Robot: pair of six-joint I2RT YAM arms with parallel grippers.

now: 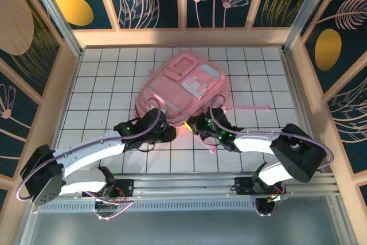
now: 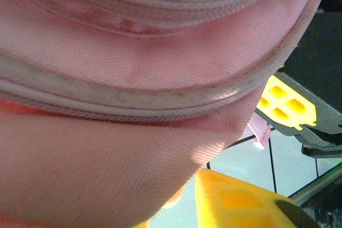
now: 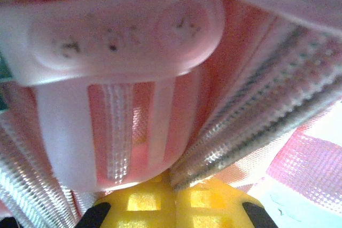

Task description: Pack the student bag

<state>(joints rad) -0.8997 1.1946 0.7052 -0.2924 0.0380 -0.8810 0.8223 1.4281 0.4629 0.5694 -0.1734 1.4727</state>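
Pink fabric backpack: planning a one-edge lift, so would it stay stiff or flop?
Probably floppy: the soft pink fabric backpack lies slumped on the white gridded table, cloth bulging in the left wrist view. Likely grippy: the weave looks coarse. Its loose pink strap would probably trail.

Pink bag [image 1: 182,87] lies flat, front up, zip pockets and pale patches showing, just beyond left gripper [image 1: 170,133] and right gripper [image 1: 192,124]. Near edge against both, zip tape pinched in right one, strap trails past right gripper.

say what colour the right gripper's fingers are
Yellow, best in the right wrist view: fingers shut on the bag.
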